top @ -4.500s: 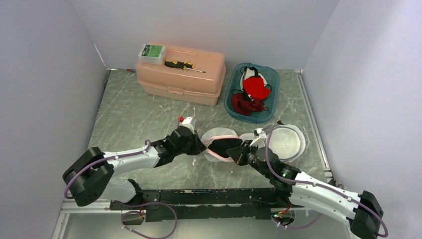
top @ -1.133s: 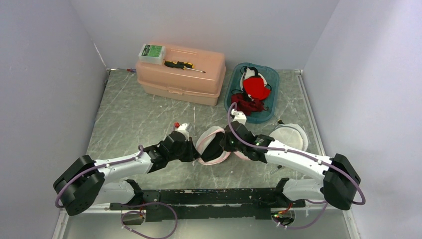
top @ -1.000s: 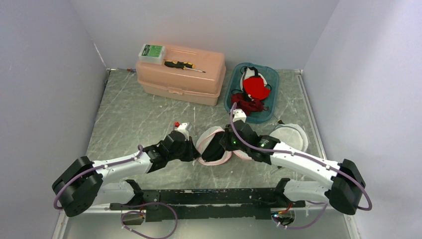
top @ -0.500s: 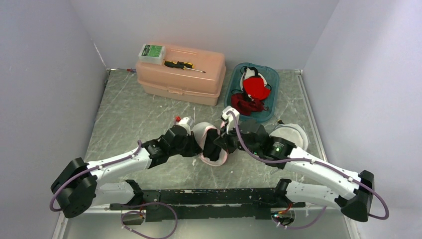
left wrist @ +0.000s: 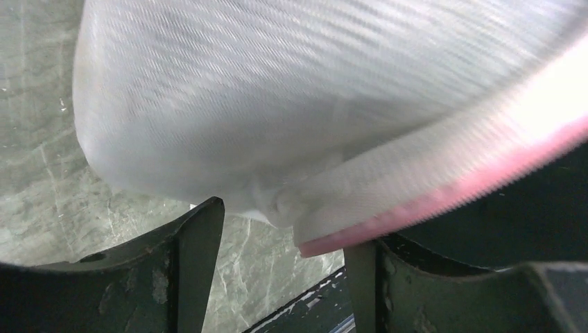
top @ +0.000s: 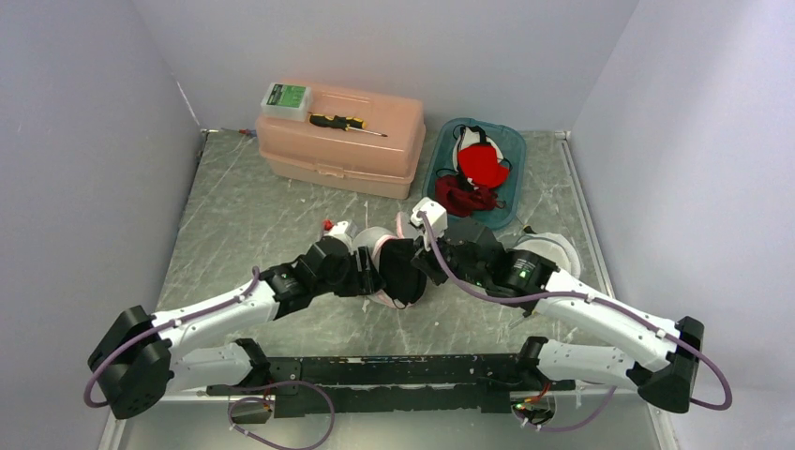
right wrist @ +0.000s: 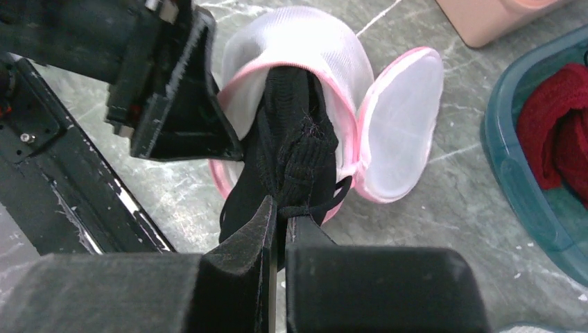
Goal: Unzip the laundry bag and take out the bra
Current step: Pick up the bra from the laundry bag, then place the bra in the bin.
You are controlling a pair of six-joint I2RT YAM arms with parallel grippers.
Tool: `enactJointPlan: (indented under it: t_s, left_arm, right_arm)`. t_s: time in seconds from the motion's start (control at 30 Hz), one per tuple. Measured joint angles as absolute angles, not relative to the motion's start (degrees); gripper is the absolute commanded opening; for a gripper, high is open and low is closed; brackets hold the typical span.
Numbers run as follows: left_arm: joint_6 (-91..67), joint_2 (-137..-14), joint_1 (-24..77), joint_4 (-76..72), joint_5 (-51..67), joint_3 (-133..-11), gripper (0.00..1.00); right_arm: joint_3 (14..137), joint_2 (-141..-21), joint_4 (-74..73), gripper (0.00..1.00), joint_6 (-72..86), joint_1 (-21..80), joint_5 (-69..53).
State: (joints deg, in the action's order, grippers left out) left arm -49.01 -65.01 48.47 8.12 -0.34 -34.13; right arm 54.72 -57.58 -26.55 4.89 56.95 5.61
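The right gripper (right wrist: 281,211) is pressed together, pinching a fold of the black bra (right wrist: 295,149) near its lower edge, with a thin strap looped right at the fingertips. From that pinch the bra runs up into the mouth of the white mesh laundry bag (right wrist: 298,48). Part of it is outside and the rest is tucked in the opening. The bag is unzipped, its round flap (right wrist: 405,125) hanging open to one side, and it rests on the grey marbled worktop (right wrist: 444,201) between the two arms.

The left gripper (left wrist: 284,232) sits just beside the bag with its fingers spread. Mesh and the pink rim (left wrist: 444,201) cross the gap between them, but nothing is clamped.

The main risk, as I judge it, is that the bag comes along with the bra. With nothing clamping the bag, a pull from the right gripper is likely to lift or drag the light mesh rather than slide the bra free. A strap or hook could also catch on the zip along the pink rim and make the drag worse. The pinch looks narrow and takes in soft fabric, so a snag may pull the bra out of the fingers. If the bag swings, it could bump the teal tray (right wrist: 509,184) of red clothes nearby.
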Motion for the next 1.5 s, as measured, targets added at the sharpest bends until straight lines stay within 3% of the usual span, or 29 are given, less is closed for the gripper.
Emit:
enactJointPlan:
  t_s: [0.53, 0.73, 0.93, 1.13, 1.3, 1.5]
  left_arm:
    - [-52.23, -59.83, 47.13, 21.80, -11.16, -37.10, 0.68]
    - [-52.88, -55.75, 47.07, 24.75, -12.27, -37.17, 0.78]
    - [-53.04, -50.02, 47.07, 27.83, -14.76, -38.41, 0.87]
    - [-53.06, -44.27, 47.07, 30.02, -17.96, -38.72, 0.89]
    - [-53.32, -41.30, 47.05, 31.18, -18.57, -38.52, 0.90]
    - [-54.17, -37.26, 47.00, 31.66, -18.04, -35.77, 0.90]
  right_arm:
    - [62.06, -53.47, -26.72, 0.00, 9.21, 56.23, 4.47]
    - [63.61, -51.66, -26.50, 0.00, 10.20, 56.07, 7.92]
    - [67.07, -48.27, -20.64, 0.00, 10.00, 53.63, 21.23]
    - [69.97, -53.63, -14.31, 0.00, 15.05, 36.21, 25.87]
    - [66.96, -63.68, -7.55, 0.00, 25.17, 17.19, 17.56]
    - [61.56, -75.83, -1.85, 0.00, 35.27, 3.90, 7.05]
